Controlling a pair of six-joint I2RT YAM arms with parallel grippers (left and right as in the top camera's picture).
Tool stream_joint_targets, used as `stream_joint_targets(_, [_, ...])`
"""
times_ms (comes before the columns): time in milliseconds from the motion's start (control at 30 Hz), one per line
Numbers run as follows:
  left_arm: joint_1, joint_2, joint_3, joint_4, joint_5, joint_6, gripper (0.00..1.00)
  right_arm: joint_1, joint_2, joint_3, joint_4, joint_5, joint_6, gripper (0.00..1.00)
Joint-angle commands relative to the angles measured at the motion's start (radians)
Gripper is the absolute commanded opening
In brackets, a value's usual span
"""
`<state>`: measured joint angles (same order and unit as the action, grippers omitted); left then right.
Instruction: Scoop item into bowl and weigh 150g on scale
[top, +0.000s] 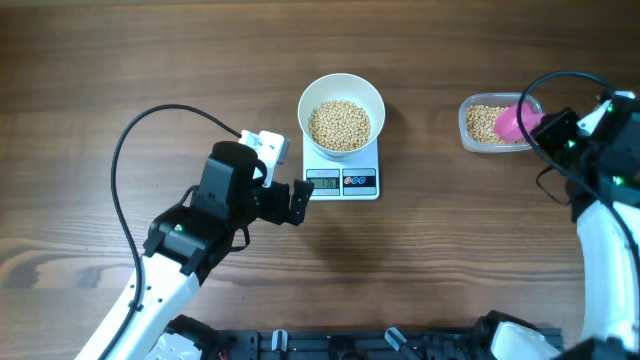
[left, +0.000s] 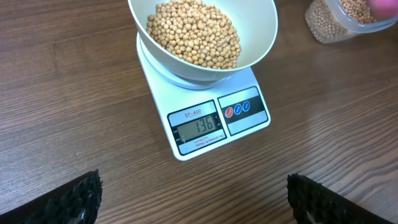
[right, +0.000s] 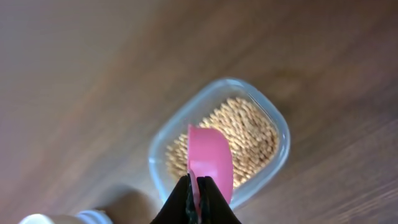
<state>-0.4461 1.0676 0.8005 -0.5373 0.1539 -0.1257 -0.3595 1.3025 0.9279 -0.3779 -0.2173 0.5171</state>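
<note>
The white bowl (top: 341, 88) (left: 261, 37) stands on the scale (top: 343, 182) (left: 205, 143) and holds a heap of tan beans (top: 339, 125) (left: 194, 32). The display reads 136. My left gripper (top: 301, 201) (left: 196, 199) is open just in front of the scale, with only bare wood between its fingers. My right gripper (top: 535, 126) (right: 198, 188) is shut on the handle of a pink scoop (top: 511, 120) (right: 210, 158). The scoop hangs over a clear tub (top: 476, 107) (right: 160, 155) with more beans (top: 484, 122) (right: 249, 134) in it.
The tub (left: 323, 28) sits at the table's right, apart from the scale. A black cable (top: 130, 150) loops over the wood on the left. Another cable (top: 560, 80) arcs above the right arm.
</note>
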Motion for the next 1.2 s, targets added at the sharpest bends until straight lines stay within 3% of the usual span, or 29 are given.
stream_joint_targets(0, [-0.001,-0.013,-0.004,0.002,0.004,0.013,1.0,-0.003,0.096,0.008,0.028,-0.093,0.008,0.04])
stream_joint_targets(267, [-0.001,-0.013,-0.004,0.002,0.004,0.013,1.0,-0.003,0.162,0.008,0.127,-0.099,0.01,0.04])
stream_joint_targets(400, [-0.001,-0.013,-0.004,0.002,0.004,0.013,1.0,-0.003,0.164,0.008,0.057,-0.099,0.009,0.05])
stream_joint_targets(467, [-0.001,-0.013,-0.004,0.002,0.004,0.013,1.0,-0.003,0.165,0.008,-0.01,-0.098,0.006,0.19])
stream_joint_targets(733, [-0.001,-0.013,-0.004,0.002,0.004,0.013,1.0,-0.003,0.161,0.008,-0.088,-0.106,0.006,0.27])
stream_joint_targets(900, [-0.001,-0.013,-0.004,0.002,0.004,0.013,1.0,-0.003,0.138,0.008,-0.108,-0.233,-0.029,0.4])
stream_joint_targets(1167, [-0.001,-0.013,-0.004,0.002,0.004,0.013,1.0,-0.037,0.129,0.008,-0.32,-0.139,-0.145,0.67])
